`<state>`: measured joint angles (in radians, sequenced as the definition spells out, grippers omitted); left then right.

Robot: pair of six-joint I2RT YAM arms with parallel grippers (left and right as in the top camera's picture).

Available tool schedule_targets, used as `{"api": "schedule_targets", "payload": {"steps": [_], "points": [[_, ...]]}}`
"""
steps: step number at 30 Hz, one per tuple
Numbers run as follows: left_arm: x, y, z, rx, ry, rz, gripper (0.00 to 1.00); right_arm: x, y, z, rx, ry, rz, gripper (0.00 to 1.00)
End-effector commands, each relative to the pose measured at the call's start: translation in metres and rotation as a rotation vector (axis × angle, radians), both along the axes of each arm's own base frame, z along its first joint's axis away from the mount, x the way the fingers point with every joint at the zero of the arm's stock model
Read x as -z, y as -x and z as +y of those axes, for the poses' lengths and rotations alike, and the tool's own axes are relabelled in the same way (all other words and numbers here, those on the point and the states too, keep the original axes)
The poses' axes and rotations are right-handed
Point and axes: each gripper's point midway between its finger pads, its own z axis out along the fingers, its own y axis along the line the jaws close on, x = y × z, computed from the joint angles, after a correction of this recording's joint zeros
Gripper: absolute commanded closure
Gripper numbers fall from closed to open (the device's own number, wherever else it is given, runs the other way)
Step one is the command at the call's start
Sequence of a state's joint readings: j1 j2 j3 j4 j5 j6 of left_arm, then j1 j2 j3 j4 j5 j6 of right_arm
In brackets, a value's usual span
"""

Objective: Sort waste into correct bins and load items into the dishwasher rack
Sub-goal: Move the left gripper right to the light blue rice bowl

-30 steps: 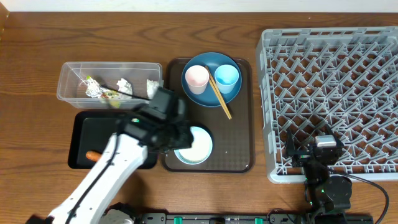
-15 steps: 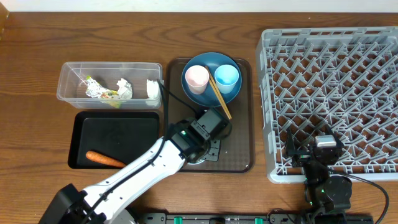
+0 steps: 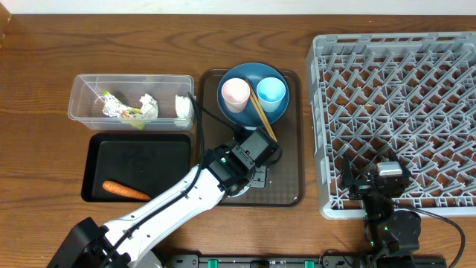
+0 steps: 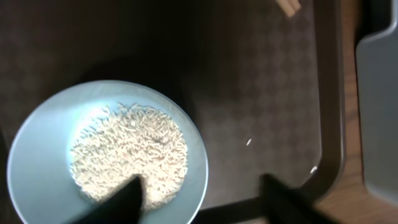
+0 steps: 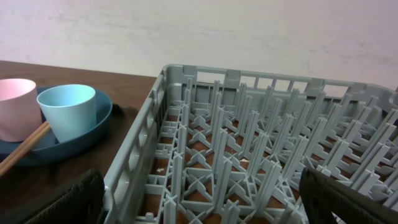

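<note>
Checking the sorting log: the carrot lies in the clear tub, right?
Not quite. The overhead view shows the carrot lying in the black tray, not the clear tub, which holds crumpled paper and a wrapper.

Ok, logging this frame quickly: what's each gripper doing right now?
Left gripper: open, straddling the rim of the pale-blue bowl, holding nothing.
Right gripper: open, empty, at the dishwasher rack.

bowl cut off lower-left, chopsticks cropped
</note>
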<state>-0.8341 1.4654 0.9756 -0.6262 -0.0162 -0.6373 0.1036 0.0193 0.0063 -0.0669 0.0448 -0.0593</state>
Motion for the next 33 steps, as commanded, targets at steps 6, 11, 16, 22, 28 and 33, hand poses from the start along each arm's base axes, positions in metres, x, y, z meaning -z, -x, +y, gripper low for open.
{"api": "schedule_targets", "payload": {"steps": [6,11,16,22,28,33], "points": [[0.004,0.004,0.001,-0.025,-0.031,-0.018,0.61,0.002,0.0,0.006,-0.021,0.01,0.007,0.01],[0.003,0.01,-0.004,-0.019,-0.055,-0.05,0.6,0.002,0.0,0.006,-0.021,0.01,0.007,0.01],[0.002,0.007,0.002,-0.036,-0.111,-0.105,0.6,0.002,0.0,0.006,-0.021,0.01,0.007,0.01],[0.019,0.006,0.003,-0.035,-0.157,-0.082,0.6,0.002,0.0,0.006,-0.021,0.011,0.007,0.01],[0.039,0.006,0.003,-0.031,-0.203,-0.05,0.6,0.002,0.0,0.006,-0.021,0.011,0.007,0.01],[0.041,0.005,0.002,-0.036,-0.2,-0.05,0.6,0.002,0.0,0.006,-0.021,0.011,0.007,0.01]]}}
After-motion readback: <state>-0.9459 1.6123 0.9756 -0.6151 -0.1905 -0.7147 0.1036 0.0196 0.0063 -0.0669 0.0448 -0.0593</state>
